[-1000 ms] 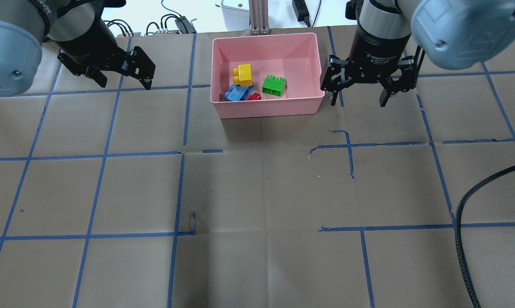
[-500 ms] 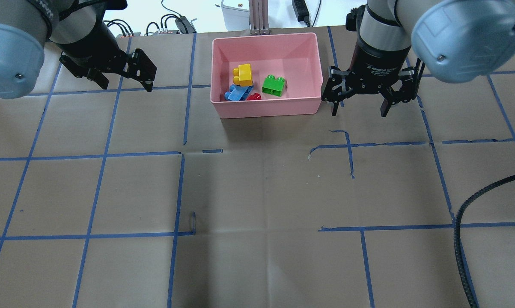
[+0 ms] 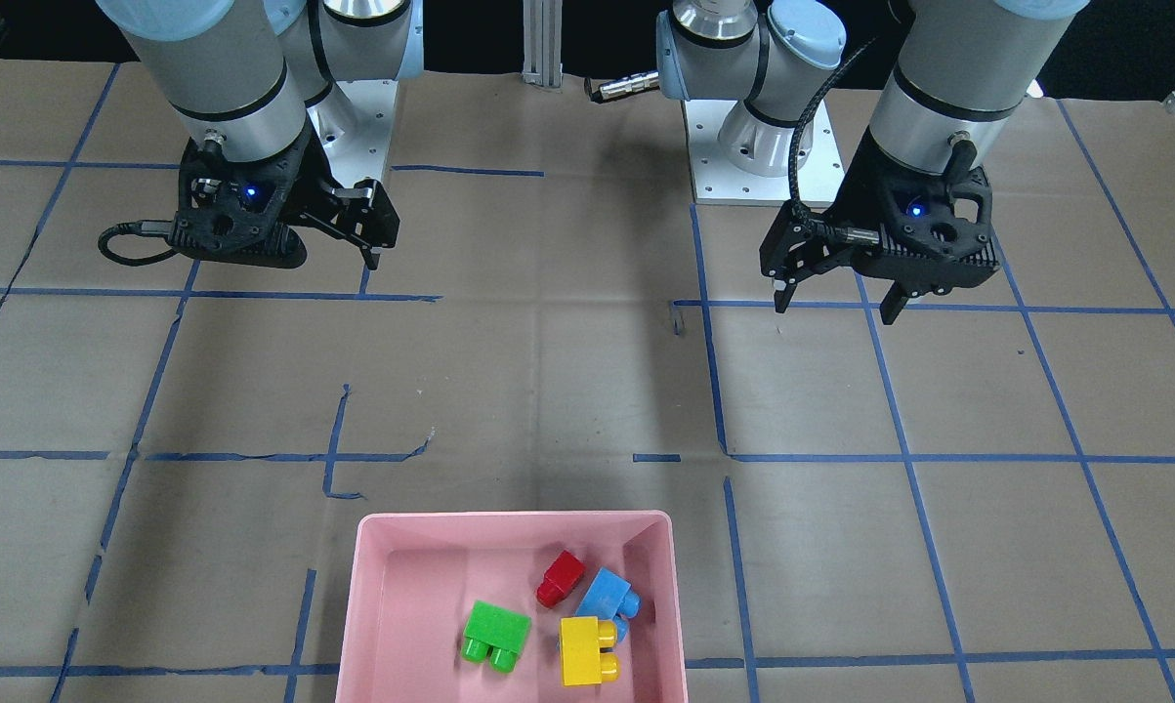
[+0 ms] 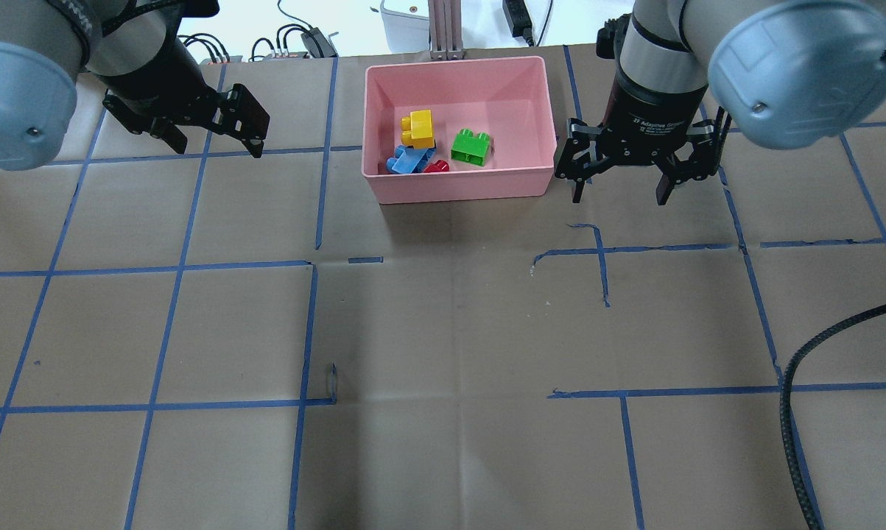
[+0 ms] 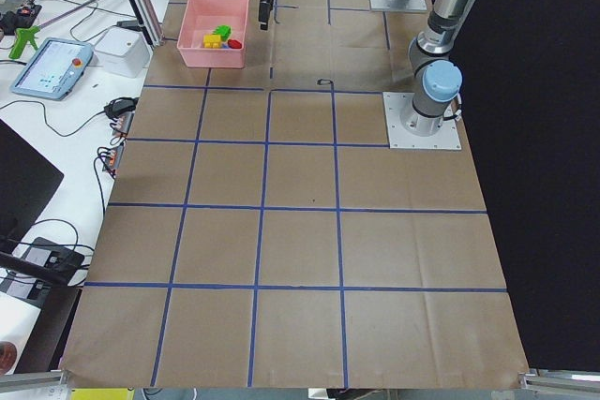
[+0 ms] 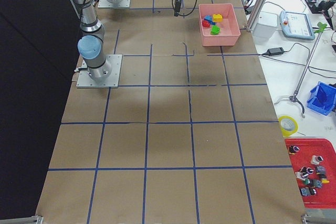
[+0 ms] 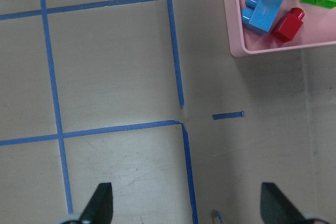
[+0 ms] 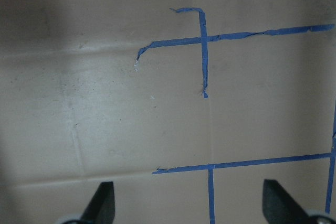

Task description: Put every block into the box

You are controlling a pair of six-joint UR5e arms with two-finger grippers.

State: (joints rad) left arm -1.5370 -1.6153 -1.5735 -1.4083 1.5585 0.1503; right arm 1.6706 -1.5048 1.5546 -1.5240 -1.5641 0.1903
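The pink box (image 4: pixel 457 188) stands at the table's far middle. Inside it lie the yellow brick (image 4: pixel 418 129), the green brick (image 4: pixel 471 145), the light-blue brick (image 4: pixel 407 160) and the small red brick (image 4: pixel 437 167). The yellow one rests partly on the blue one. In the front-facing view the box (image 3: pixel 353 605) sits at the bottom. My left gripper (image 4: pixel 214 143) is open and empty, left of the box. My right gripper (image 4: pixel 619 197) is open and empty, just right of the box's near corner. The left wrist view shows the box corner (image 7: pixel 236 51) and bare paper between the fingers.
Brown paper with blue tape lines (image 4: pixel 310 265) covers the table. A black braided cable (image 4: pixel 789 383) hangs over the right side. Cables and a white device (image 4: pixel 402 22) lie beyond the far edge. The arm bases (image 3: pixel 763 146) stand on the robot's side.
My right gripper has drifted slightly toward the near side, still open beside the box. My left gripper shifted a little. The bricks have not moved.
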